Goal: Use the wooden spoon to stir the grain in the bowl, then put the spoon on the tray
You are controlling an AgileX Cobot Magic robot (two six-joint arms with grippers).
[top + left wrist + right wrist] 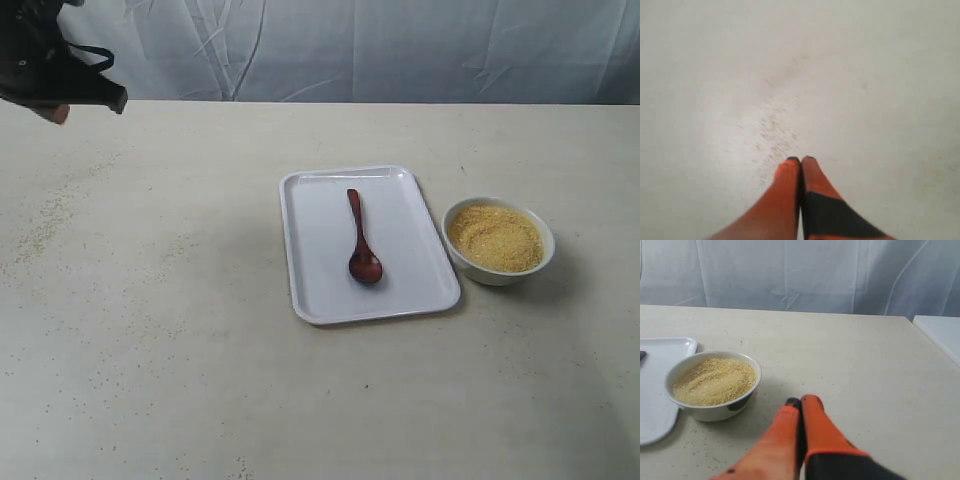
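The dark reddish-brown wooden spoon [361,240] lies on the white tray [312,240] in the middle of the table, its oval end toward the near side. Right of the tray stands the small white bowl [497,272] of yellow grain [495,238]. In the right wrist view the bowl [715,411], its grain [714,381] and a tray corner [660,405] show beside my right gripper [801,401], which is shut and empty above bare table. My left gripper [800,160] is shut and empty, hovering over the table; its arm [50,75] sits at the far left.
Spilled granules [45,225] are scattered on the beige table at the left and also show under the left gripper as a patch of granules [775,132]. A white cloth backdrop [380,45] hangs behind the table. A second white surface [942,332] adjoins the table.
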